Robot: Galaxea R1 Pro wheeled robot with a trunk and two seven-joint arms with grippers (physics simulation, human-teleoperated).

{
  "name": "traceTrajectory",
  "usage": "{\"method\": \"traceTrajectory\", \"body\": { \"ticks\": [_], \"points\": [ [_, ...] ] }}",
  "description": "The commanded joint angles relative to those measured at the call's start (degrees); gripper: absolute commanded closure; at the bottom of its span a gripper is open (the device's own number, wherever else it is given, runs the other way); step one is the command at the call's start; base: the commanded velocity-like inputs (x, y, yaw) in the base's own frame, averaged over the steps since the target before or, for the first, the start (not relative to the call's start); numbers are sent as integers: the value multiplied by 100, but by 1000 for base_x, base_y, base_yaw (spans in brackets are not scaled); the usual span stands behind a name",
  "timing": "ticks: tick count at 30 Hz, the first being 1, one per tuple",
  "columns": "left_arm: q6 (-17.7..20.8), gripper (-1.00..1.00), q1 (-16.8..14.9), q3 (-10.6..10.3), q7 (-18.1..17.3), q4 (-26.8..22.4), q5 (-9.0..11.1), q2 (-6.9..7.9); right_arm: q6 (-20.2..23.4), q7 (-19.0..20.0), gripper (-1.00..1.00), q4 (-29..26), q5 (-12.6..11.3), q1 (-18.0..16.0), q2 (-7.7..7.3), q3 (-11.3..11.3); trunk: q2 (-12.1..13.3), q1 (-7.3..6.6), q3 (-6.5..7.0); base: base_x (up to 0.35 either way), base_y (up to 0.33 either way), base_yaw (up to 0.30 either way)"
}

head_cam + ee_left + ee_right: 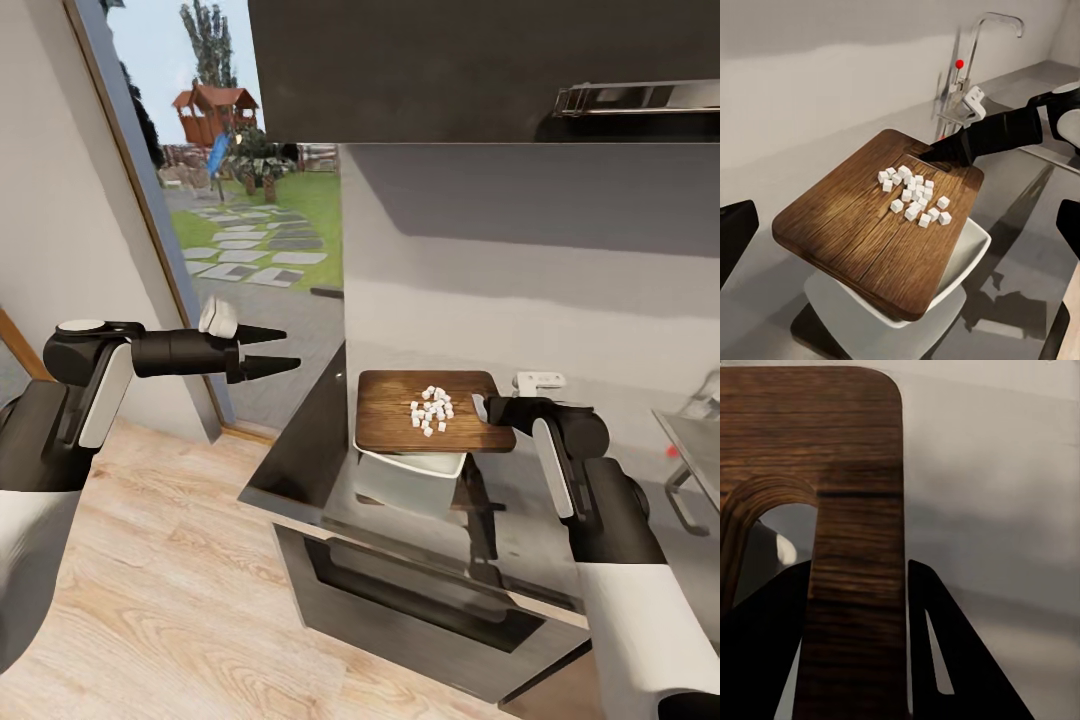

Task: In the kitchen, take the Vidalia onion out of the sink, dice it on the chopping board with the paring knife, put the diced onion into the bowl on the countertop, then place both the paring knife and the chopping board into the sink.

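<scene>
No writing or labels can be read anywhere. Your right gripper (482, 407) is clenched on the handle end of the chopping board (400, 410), holding it above the white bowl (410, 478) on the countertop (300, 470) — the diced onion (431, 409) sits on the board. Your left gripper (285, 349) hangs released, well off to the side, and the tap (979, 60) stands behind the board.

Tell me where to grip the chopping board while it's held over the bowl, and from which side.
Grip the chopping board at its handle end, on the strip of wood beside the slot hole, coming from the tap side. That is where the right pincer holds it now, closed across the strip. The diced onion sits mid-board, so this end is bare. The opposite end overhangs the bowl, free to tip.
</scene>
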Motion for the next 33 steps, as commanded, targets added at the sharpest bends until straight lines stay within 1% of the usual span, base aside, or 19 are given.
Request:
{"method": "traceTrajectory", "body": {
  "ticks": [1,9,22,33],
  "points": [
    [39,-100,-6,-8,7,0,33,5,24,-21,100,-4,-43,-5,-1,0,-4,0,-6,0,0,0],
    [39,-100,-6,-8,6,0,33,5,22,-21,100,-3,-43,-5,-1,10,-4,0,-6,0,0,0],
    [39,-100,-6,-7,7,0,33,5,23,-21,100,-4,-43,-5,-1,26,-4,0,73,0,0,0],
    [39,-100,-6,-7,7,0,33,5,24,-21,100,-2,-43,-5,-1,29,-4,0,115,0,0,0]
  ]
}}
